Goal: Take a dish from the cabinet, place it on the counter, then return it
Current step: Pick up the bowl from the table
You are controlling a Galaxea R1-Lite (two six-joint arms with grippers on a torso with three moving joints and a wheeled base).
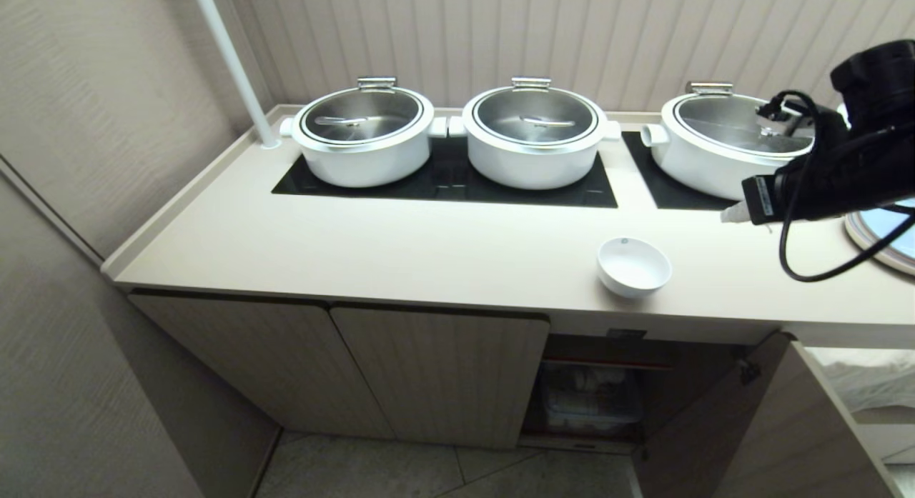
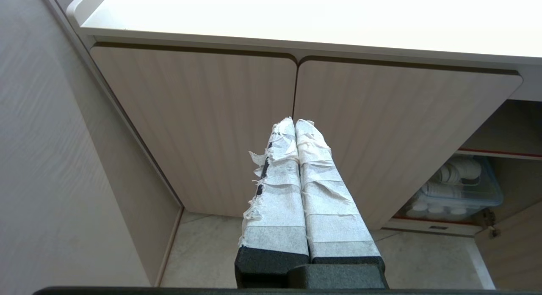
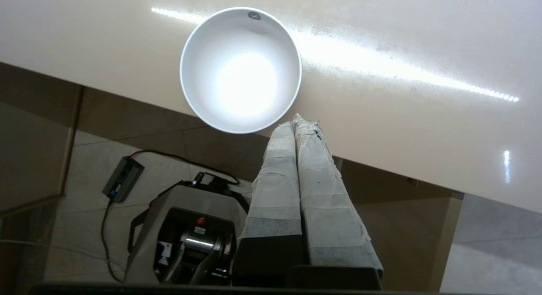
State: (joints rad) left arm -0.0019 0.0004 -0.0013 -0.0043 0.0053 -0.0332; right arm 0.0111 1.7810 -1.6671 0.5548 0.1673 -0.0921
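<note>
Head view: small white round ceramic bowl (image 1: pixel 633 266) sits upright on cream-beige table (image 1: pixel 429 248) near front edge, above open cabinet (image 1: pixel 593 394). Right claw (image 3: pixel 301 122) pressed closed, empty, just beside bowl. Left claw (image 2: pixel 295 125) closed, empty, facing cabinet doors.

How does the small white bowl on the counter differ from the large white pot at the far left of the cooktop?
The bowl is small, open and empty; the left pot is much larger and lidded. The bowl sits on bare counter near the front edge; the pot stands on the black cooktop. Both are round, white, upright.
</note>
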